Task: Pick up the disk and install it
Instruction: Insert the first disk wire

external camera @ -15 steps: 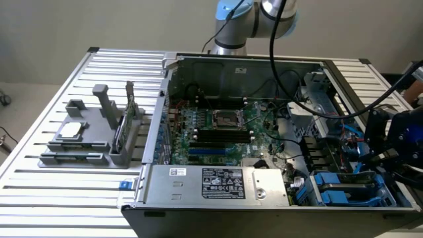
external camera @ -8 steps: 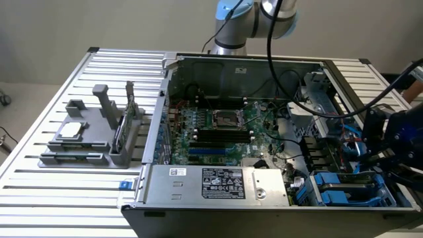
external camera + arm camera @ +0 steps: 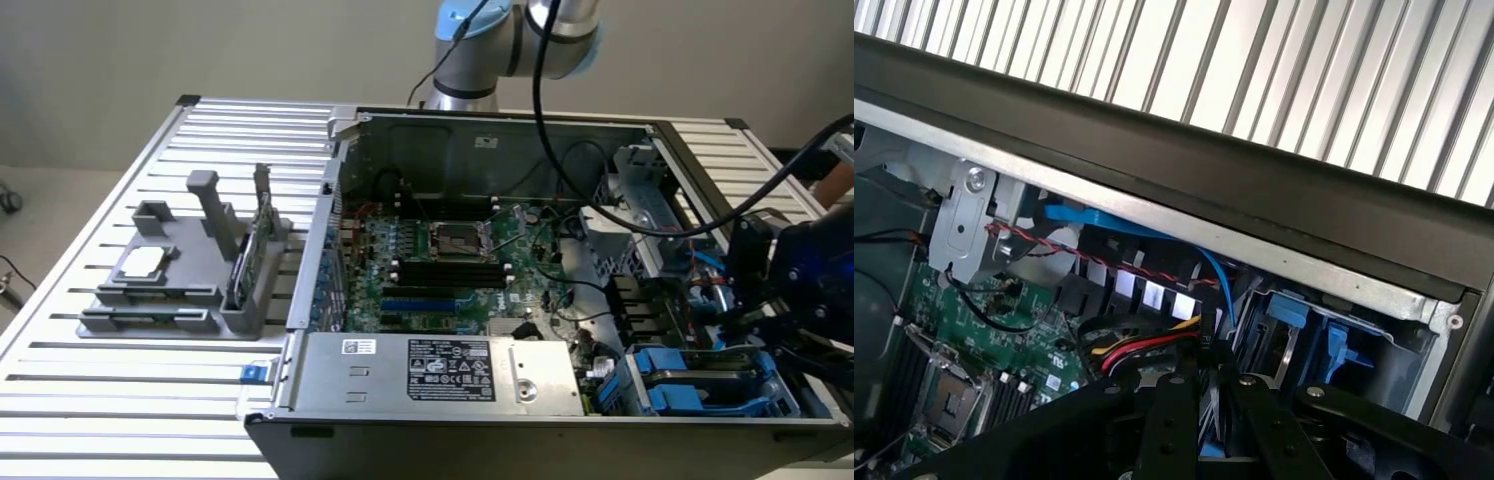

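Exterior view: gripper (image 3: 754, 315) over drive cage, disk (image 3: 705, 372) just under it.
Nearest, along case (image 3: 534, 440) camera-side wall: PSU box (image 3: 441, 370), black-and-white label, print too small to read. Beside it, in case's corner cage, disk stands on edge in blue carrier, long axis approx. along that wall. Gripper hangs just above, slightly deeper into case, so disk sits below jaws and toward that wall. Jaw state: nearly closed; can't tell whether anything's held. Deeper in case: motherboard (image 3: 454, 250).
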Controlling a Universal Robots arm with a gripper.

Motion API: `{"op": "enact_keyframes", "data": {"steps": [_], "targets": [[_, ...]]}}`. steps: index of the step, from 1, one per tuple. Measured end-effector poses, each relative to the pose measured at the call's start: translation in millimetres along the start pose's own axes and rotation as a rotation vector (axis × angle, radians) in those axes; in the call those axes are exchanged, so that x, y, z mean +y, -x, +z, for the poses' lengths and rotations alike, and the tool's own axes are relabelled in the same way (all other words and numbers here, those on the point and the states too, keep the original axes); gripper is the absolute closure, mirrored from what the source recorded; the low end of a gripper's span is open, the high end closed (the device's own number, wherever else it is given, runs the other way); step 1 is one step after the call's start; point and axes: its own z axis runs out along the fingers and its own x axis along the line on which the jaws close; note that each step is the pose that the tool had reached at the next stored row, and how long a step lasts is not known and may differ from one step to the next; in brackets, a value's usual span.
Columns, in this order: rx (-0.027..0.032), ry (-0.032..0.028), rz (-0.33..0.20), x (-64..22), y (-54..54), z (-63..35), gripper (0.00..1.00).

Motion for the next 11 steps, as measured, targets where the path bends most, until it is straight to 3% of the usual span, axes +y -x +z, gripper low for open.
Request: {"op": "enact_keyframes", "data": {"steps": [3, 9, 11], "targets": [[-0.0065, -0.0005, 0.005, -0.9, -0.3, -0.1, 0.82], [-0.0400, -0.0069, 0.018, -1.3, -0.4, -0.2, 0.82], [-0.0447, -0.0074, 0.026, -1.4, -0.3, -0.1, 0.82]]}}
